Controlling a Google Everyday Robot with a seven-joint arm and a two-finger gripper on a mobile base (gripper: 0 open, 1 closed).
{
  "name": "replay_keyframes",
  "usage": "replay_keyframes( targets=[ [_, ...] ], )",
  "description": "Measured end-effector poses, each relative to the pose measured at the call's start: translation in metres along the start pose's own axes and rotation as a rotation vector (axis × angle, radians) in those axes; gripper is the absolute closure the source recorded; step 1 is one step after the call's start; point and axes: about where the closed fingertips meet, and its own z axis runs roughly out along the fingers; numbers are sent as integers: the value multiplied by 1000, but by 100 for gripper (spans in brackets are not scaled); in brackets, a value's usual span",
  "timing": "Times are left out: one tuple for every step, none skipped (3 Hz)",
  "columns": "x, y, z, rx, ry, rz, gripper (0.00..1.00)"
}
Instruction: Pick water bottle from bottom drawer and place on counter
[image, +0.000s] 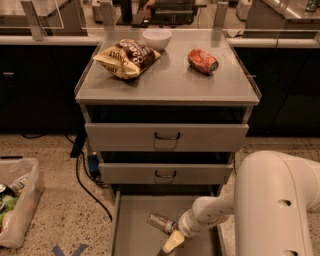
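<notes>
Now your hand (172, 243) sits by the bottle (160, 222) in the drawer (132, 231); its grip cannot be told; grasp next.

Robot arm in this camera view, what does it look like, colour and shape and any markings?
The cream-white robot arm is a smooth, bulky rounded shell with two small dark round holes, narrowing to a slimmer tube and rounded wrist. No cables or lettering show on it. Its yellowish gripper sits low over the floor of the wide grey metal bottom drawer.
</notes>
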Motion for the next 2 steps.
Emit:
replay_keyframes(
  targets=[
    [0, 0, 0, 0, -1, 0, 0],
    [-2, -3, -1, -24, -62, 15, 0]
  ],
)
